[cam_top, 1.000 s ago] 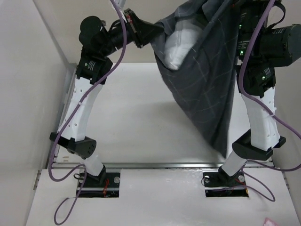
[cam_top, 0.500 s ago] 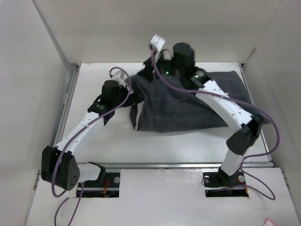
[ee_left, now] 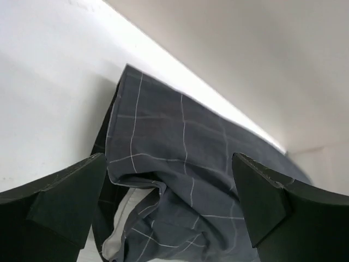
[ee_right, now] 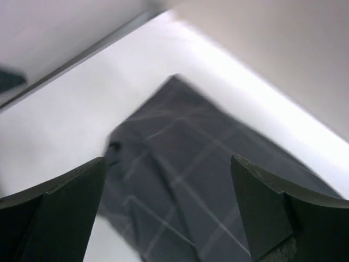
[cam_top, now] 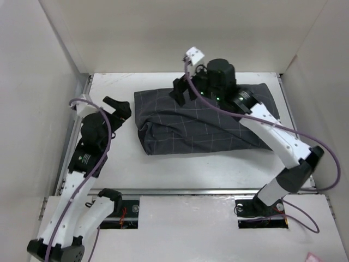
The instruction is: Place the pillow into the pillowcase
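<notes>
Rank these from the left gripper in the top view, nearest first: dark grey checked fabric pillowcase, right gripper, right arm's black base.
1. Dark grey checked fabric pillowcase, just right of the left gripper.
2. Right gripper, over the pillowcase's far edge.
3. Right arm's black base, near right edge.

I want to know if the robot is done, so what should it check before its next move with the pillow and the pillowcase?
1. Left gripper open, holding nothing: ok.
2. Right gripper open, holding nothing: ok.
3. Pillowcase lying on the table, plump: ok.
4. Pillow all the way inside: cannot tell; a white bit shows at the open end in the left wrist view.
5. Left gripper apart from the fabric: ok, it sits off to the left.
6. Right gripper apart from the fabric: ok; it hangs over the pillowcase's far edge.
</notes>
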You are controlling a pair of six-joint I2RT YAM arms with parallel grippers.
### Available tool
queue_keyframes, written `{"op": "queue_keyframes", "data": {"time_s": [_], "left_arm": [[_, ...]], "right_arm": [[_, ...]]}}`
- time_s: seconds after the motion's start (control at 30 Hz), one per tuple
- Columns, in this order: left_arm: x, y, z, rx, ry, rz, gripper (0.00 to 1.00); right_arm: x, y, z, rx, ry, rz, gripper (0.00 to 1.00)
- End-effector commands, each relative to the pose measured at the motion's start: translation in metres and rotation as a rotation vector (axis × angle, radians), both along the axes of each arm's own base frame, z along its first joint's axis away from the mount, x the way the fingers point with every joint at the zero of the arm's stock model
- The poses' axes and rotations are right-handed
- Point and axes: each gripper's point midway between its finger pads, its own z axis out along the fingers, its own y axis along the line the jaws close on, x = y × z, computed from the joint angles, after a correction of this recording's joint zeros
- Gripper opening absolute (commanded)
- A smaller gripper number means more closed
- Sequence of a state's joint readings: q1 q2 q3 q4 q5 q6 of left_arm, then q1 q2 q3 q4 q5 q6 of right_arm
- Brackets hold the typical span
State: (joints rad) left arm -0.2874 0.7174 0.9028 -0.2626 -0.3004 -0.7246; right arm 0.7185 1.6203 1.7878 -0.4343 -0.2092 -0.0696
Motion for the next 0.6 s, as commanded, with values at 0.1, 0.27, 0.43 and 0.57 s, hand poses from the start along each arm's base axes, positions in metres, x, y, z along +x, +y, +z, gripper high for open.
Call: {"op": "queue_keyframes", "data": {"time_s": [0.1,0.27,0.43,0.57], "left_arm": [[0.029,-0.060,-0.071,0.065,0.203,-0.303,1.00],[0.021,-0.095,-0.124,0.058,0.261,-0.451,1.00],[0.037,-0.110,-0.136,0.101,0.278,-0.477,0.98],[0.060,-0.106,-0.161,0.195,0.382,-0.443,0.71]], "right_arm": [[0.074,-0.142,-0.002,0.043,0.048,-0.668,1.00],[0.084,-0.227,-0.042,0.105,0.183,-0.858,1.00],[0.079,-0.286,-0.085,0.074,0.257,-1.065,1.00],[0.086,-0.305,-0.119,0.083,0.329,-1.071,1.00]]}}
